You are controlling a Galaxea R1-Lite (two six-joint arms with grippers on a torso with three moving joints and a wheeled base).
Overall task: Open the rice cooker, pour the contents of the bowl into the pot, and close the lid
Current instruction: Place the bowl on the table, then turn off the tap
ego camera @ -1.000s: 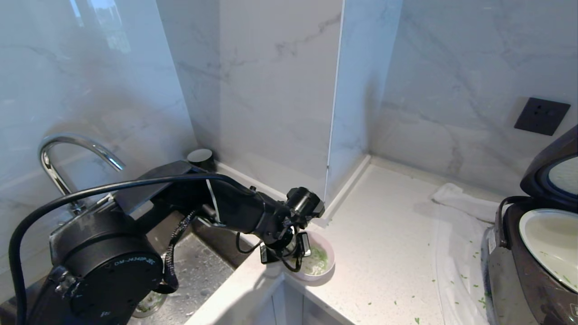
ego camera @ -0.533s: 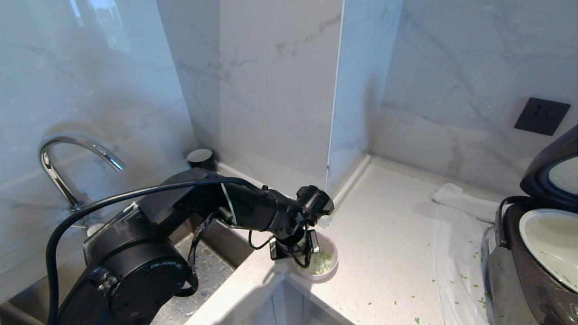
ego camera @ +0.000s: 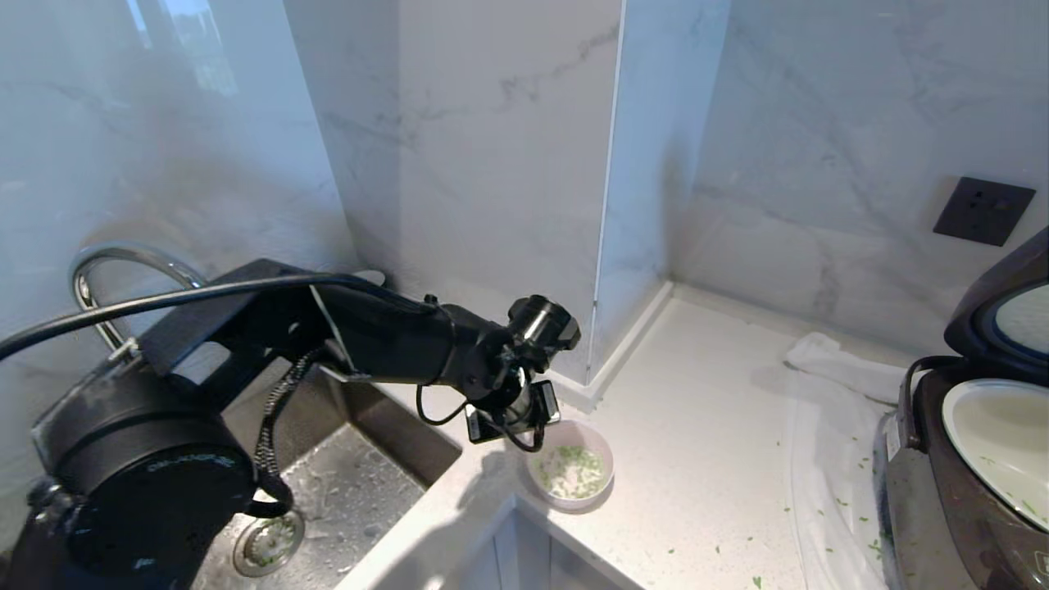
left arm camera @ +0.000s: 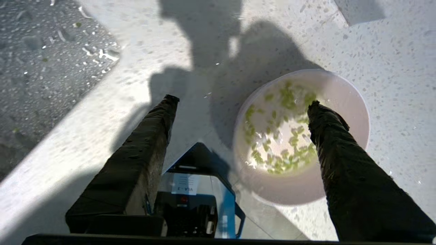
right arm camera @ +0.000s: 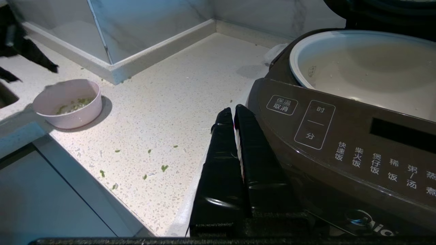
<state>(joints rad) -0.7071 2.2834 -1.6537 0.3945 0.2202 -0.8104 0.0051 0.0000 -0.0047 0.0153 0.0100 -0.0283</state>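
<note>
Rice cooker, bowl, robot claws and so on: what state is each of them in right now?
rice cooker: open
lid: raised
pot: seated in the cooker, nearly empty
bowl: upright on the counter, some green bits inside
left gripper: open above the bowl, holding nothing
right gripper: shut, empty, beside the cooker's front
faucet: no water seen running

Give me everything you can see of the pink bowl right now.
The bowl is small, round, pale pink with a whitish inside, plastic-looking. It stands upright on the speckled counter near the sink corner, apart from the open rice cooker. Green bits cover its bottom; it is not emptied. The left gripper is open above it, one finger over the inside, neither touching the bowl.
</note>
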